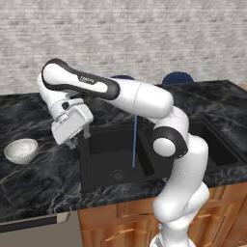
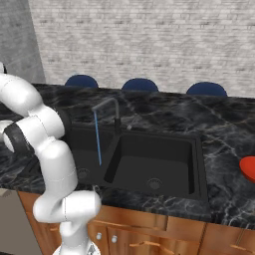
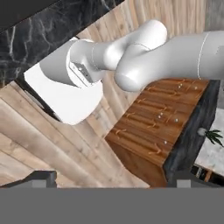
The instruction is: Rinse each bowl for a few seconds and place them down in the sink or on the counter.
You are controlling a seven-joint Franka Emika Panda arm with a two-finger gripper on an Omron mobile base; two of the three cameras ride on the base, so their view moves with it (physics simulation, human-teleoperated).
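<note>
Honestly, gripper is spread wide, holding nothing, hanging between sink and bowl. I'd drop over the bowl's sink-side rim, then pinch it.

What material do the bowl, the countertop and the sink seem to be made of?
Bowl: probably glazed ceramic, white outside, grey-speckled inside. Countertop: looks like polished black marble, with pale veins and a glossy shine. Sink: matte black, without reflections; perhaps composite or coated metal, the look leaves this open.
</note>
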